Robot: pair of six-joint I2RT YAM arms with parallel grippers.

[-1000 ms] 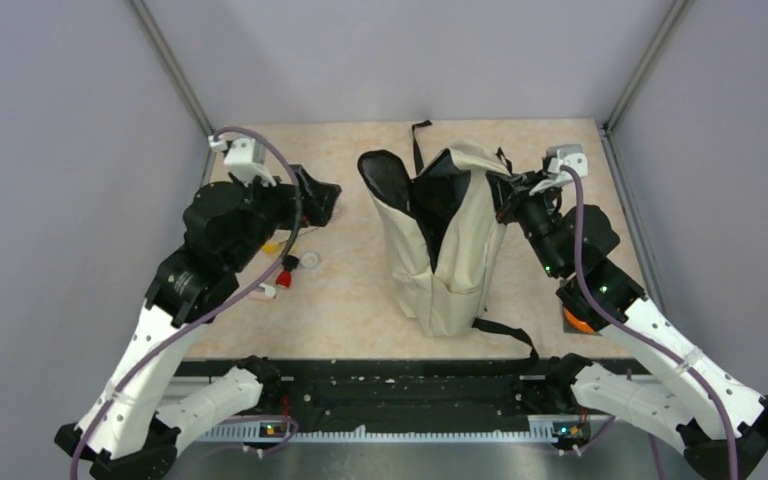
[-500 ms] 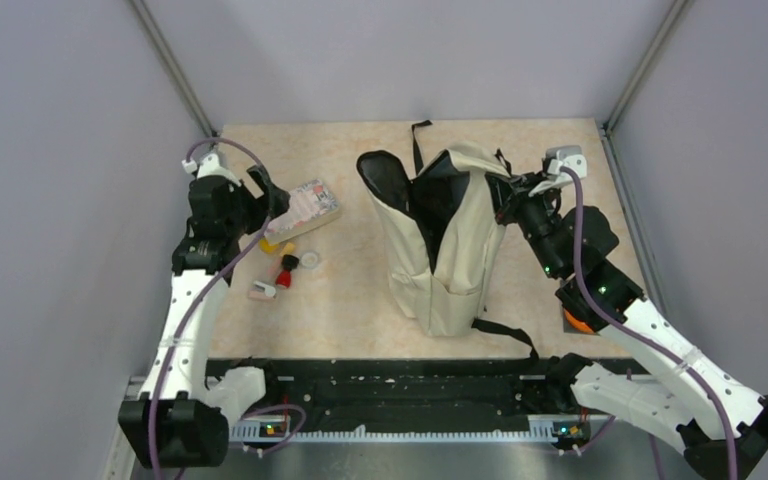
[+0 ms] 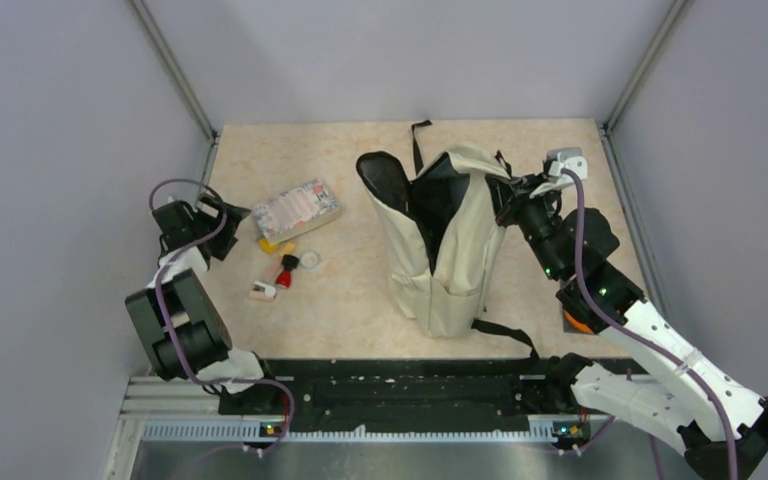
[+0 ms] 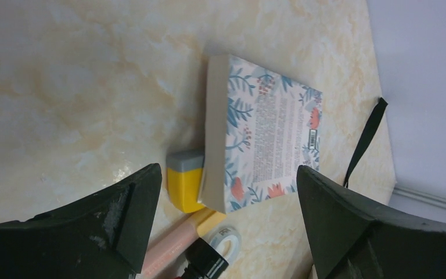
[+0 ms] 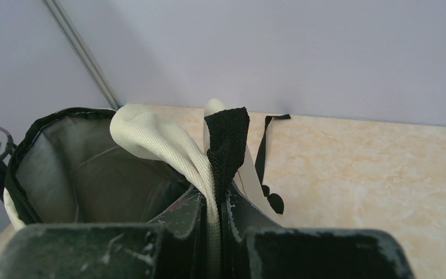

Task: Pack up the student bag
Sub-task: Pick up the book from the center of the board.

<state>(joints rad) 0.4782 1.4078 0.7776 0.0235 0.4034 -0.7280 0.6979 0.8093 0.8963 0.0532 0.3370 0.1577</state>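
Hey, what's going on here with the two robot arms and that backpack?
The robot is packing a backpack that stands unzipped in the middle of the table. The right tool is shut on the fabric at the bag's top edge, holding its mouth open. The left tool is open and empty, off to the left and facing a flowery book and a yellow block. Both lie on the table beside the bag, not yet packed.

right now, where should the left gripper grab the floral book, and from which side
Probably from the left side, jaws over its thickness at the end by the yellow block, which crowds one corner. The floral book lies flat on the table.
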